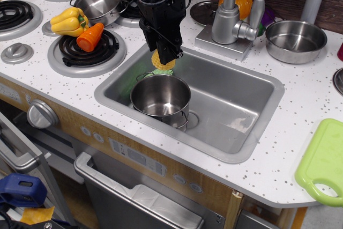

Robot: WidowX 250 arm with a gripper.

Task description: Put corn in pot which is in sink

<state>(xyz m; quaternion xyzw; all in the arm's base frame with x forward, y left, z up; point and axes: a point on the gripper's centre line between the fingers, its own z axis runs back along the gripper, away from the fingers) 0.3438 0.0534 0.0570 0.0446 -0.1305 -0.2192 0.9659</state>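
My black gripper (165,57) hangs over the left part of the grey sink (236,100), shut on the small yellow corn (162,63). The corn hangs just above the far rim of the deep shiny steel pot (160,95), which stands upright in the sink's left half with a wire loop handle toward the front. The pot looks empty inside. A bit of green shows behind the pot, mostly hidden by the pot.
A yellow pepper (68,20) and orange carrot (90,36) lie on the stove burners at left, with a shallower steel pot (100,2) behind them. The faucet (230,12) stands behind the sink. A steel pan (295,40) sits at right, a green cutting board (325,162) at the front right.
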